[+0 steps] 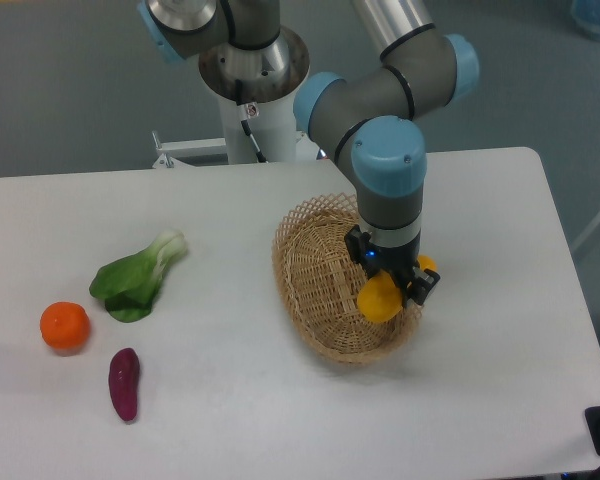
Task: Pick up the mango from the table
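The mango (pixel 378 300) is a glossy yellow-orange fruit held between the jaws of my gripper (pixel 398 292). The gripper points straight down and is shut on it. A small yellow part of the mango also shows behind the right finger. The mango hangs over the right inner side of a wicker basket (pixel 320 275). I cannot tell whether it touches the basket. The white table (pixel 230 420) lies under everything.
The oval wicker basket sits at the table's middle right. A green bok choy (pixel 135 275), a round orange tangerine (pixel 65 326) and a dark purple sweet potato (pixel 124 383) lie at the left. The arm's base (pixel 250 90) stands behind the far edge.
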